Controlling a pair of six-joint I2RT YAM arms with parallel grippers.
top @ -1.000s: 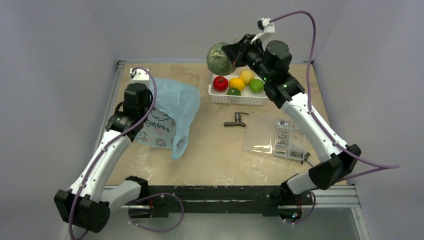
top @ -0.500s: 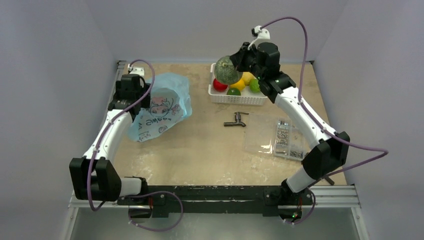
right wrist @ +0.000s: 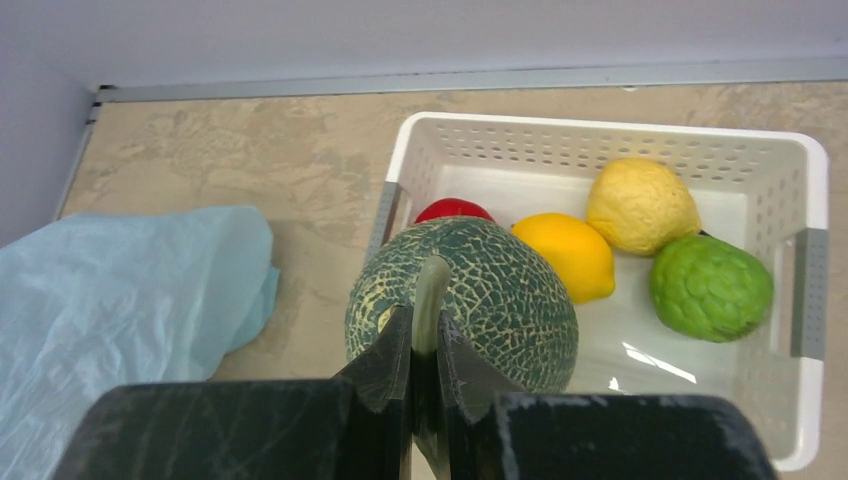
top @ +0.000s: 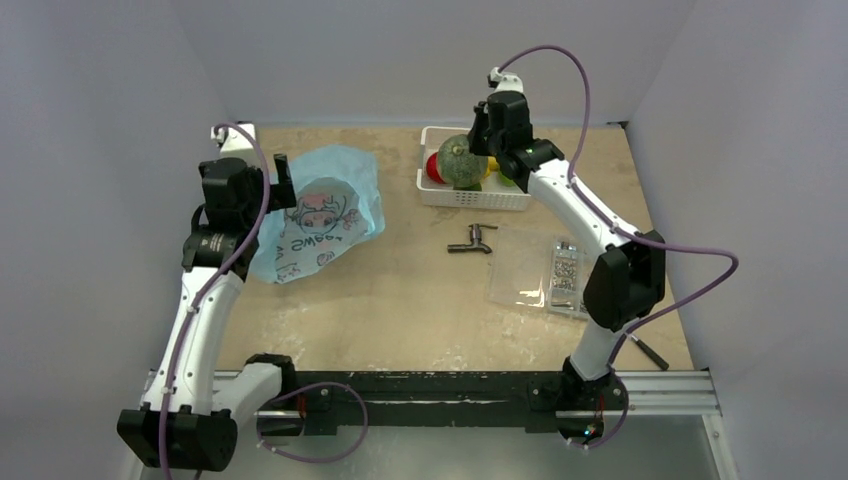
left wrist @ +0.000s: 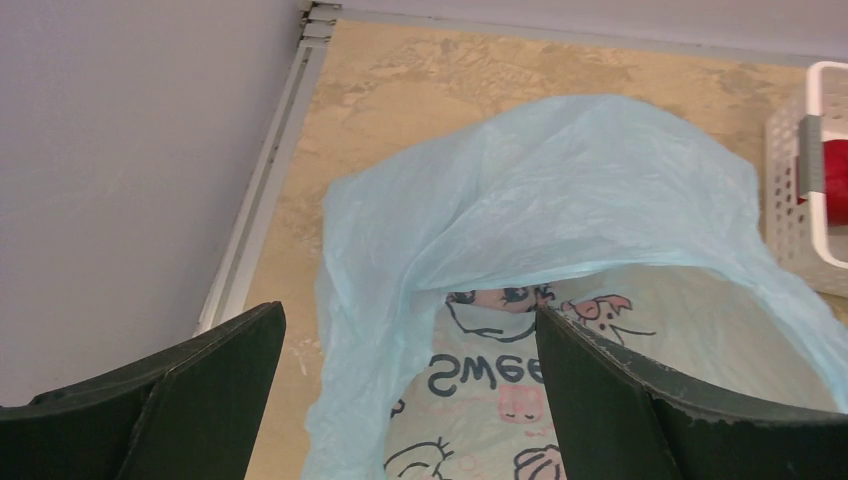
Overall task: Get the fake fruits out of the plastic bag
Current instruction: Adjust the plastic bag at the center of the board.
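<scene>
blue bag flat, netted green melon aloft

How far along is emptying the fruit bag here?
Done: small fruits lie in the white basket, and the blue bag lies slack with the left gripper open above it. In hand: the right gripper is shut on the stem of the green melon, over the basket. Left: set the melon down and release; whether the bag hides more cannot be told.

White basket, dark tap part, clear parts box
</scene>
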